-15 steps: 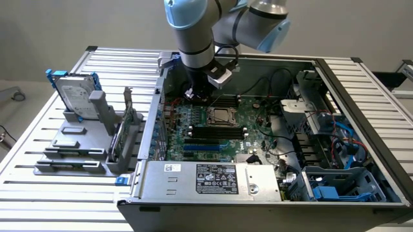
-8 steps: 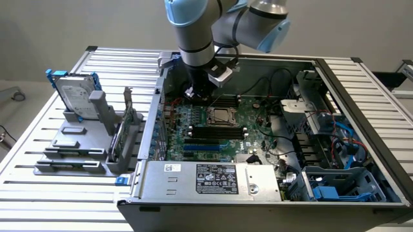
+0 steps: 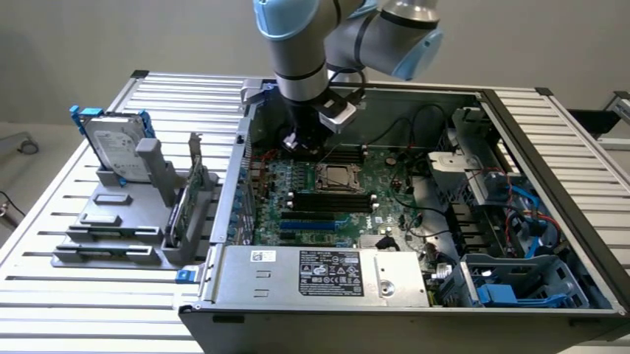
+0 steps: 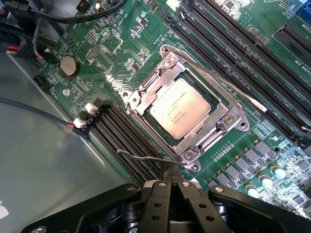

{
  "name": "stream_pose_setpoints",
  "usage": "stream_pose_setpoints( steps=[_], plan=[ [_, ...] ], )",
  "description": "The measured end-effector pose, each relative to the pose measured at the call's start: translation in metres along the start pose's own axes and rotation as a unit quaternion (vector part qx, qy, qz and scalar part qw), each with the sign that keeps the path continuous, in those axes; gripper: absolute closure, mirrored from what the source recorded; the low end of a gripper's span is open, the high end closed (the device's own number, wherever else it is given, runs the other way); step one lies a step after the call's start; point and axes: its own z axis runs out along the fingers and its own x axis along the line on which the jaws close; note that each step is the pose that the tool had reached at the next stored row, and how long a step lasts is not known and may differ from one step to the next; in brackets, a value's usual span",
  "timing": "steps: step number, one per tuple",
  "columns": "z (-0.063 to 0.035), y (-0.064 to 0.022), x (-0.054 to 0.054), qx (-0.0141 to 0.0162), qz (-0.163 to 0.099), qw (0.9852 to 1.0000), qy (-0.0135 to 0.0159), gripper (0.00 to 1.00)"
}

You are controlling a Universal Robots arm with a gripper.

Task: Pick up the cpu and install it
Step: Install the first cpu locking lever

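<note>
While the jaws hang pressed together and empty above the motherboard (image 3: 295, 184), the cpu (image 4: 178, 108) lies flat inside the metal-framed socket (image 4: 228, 119) at the exterior view's centre, just down and right of them, its edges squared with the frame.

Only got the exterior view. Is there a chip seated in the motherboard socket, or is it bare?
Observer: Seated. The wrist view shows the small square silver-topped cpu lying in the square metal-framed socket, with the frame plate over its edges.
Operator: Gripper carrying anything?
Observer: No. The black gripper is shut and empty. Its tip is at the thin wire lever on the socket side nearest it.
Operator: Other lever?
Observer: The second thin wire lever runs along the opposite side. Can't tell if it's latched.
</note>
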Motion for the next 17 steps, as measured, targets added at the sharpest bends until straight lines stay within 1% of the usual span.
stream_pose_setpoints(
  steps=[10,17],
  plan=[
    [0.0007,0.0024,0.0025,-0.0027,-0.001,1.0000,-0.0026,0.89],
    [0.0016,0.0054,0.0054,-0.0034,-0.001,1.0000,-0.0032,0.89]
  ],
)
